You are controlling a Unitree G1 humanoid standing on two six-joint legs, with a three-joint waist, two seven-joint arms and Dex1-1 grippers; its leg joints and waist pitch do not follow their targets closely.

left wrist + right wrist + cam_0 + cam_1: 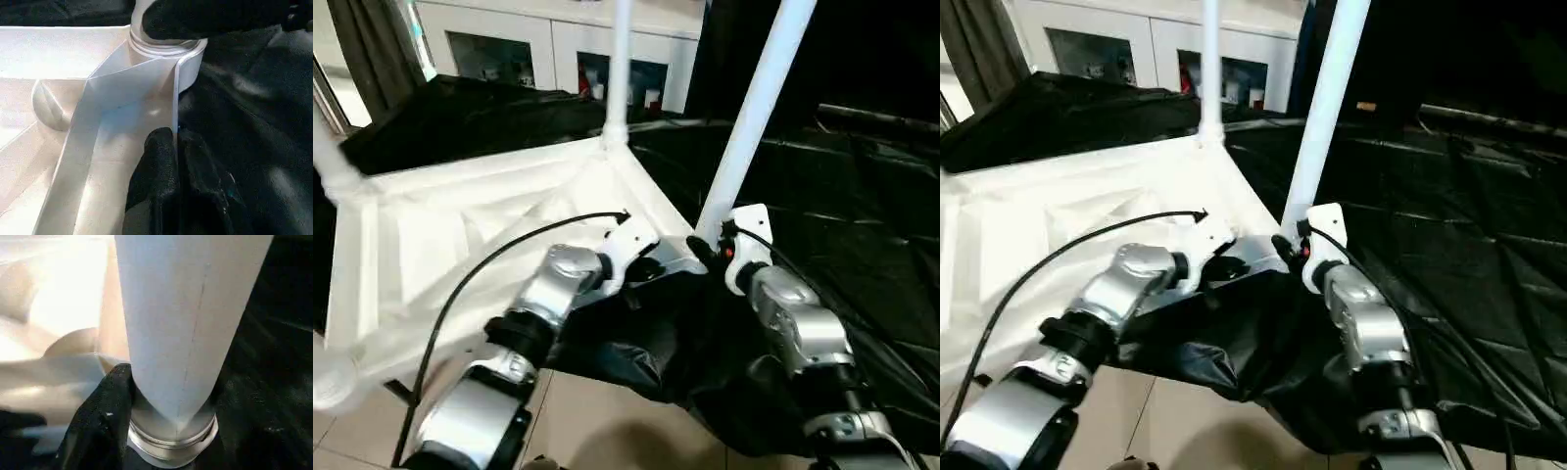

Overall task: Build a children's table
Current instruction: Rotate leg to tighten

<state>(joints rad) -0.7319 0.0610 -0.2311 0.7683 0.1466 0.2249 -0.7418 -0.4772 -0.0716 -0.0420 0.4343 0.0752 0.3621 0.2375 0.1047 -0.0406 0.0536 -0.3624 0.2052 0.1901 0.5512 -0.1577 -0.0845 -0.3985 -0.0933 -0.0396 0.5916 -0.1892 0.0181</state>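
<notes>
Left eye view: the white table top point(460, 235) lies upside down, ribbed underside up, partly on a black cloth point(822, 235). One white leg point(759, 103) stands in the near corner socket; a second leg point(619, 69) stands in the far corner socket. The left gripper point(658, 262) sits at the rim of the top just beside the near corner. The right gripper point(710, 250) sits at the foot of the near leg. A white cabinet point(558, 49) with glass doors stands behind

Right eye view: the same layout; both silver forearms converge on the near corner, one from each side

Left wrist view: the left gripper's black fingers point(159, 171) are pressed together on the thin upright rim wall point(175, 105) of the top, one finger on each face. The corner socket point(161, 49) lies just beyond, with the other gripper's black finger across it

Right wrist view: the near leg's tapered base enters the socket collar point(171, 435). One black finger point(105, 411) of the right gripper touches the leg's base; the opposite finger is at the other side of the base, hard to make out against the black cloth, so the grip cannot be confirmed
</notes>
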